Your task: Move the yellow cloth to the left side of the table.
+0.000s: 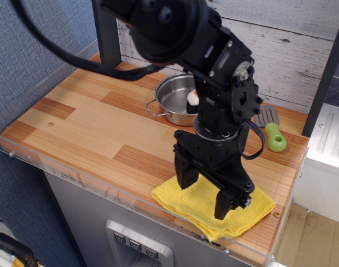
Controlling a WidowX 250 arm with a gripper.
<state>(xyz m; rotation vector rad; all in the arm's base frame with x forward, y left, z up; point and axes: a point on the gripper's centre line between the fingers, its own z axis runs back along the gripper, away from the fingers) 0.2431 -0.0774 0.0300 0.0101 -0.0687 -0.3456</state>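
One yellow cloth [205, 208] at the table's [91, 125] front right corner, folded roughly square, corners pointing diamond-wise, long diagonal running left to right along the front edge. Gripper [205, 192] down on it, fingers spread wide, tips at the fabric. One steel pot [177, 100] behind, holding a small white and orange object [192, 98]. One green-handled spatula [271, 129] to the right.

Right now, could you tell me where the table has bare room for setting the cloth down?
The table is bare on its left, from the steel pot to the acrylic guard. The right is crowded: yellow cloth under the open gripper, spatula behind.
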